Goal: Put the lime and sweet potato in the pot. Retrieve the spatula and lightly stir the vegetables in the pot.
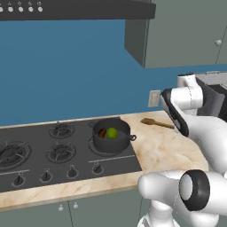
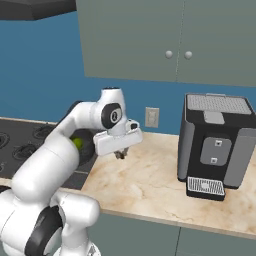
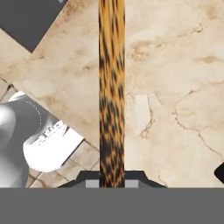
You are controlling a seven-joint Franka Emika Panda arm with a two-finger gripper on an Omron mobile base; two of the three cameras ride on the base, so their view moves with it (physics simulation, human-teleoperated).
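The dark grey pot (image 1: 111,135) stands on the right front burner of the cooktop. Inside it lie the yellow-green lime (image 1: 111,132) and the reddish-brown sweet potato (image 1: 102,133), side by side. The wooden spatula (image 1: 155,123) is on the marble counter right of the pot, its blade end toward the pot. My gripper (image 2: 120,155) is low over the counter, shut on the spatula's handle. In the hand view the striped brown handle (image 3: 111,87) runs straight up from between my fingertips (image 3: 89,180). Whether the spatula still touches the counter I cannot tell. The lime (image 2: 77,144) peeks out behind my arm.
The black cooktop (image 1: 44,150) has a row of knobs along its front. A dark coffee machine (image 2: 215,145) stands on the counter to the right. A wall outlet (image 2: 151,117) sits behind the counter (image 2: 145,185). Upper cabinets (image 2: 170,40) hang overhead.
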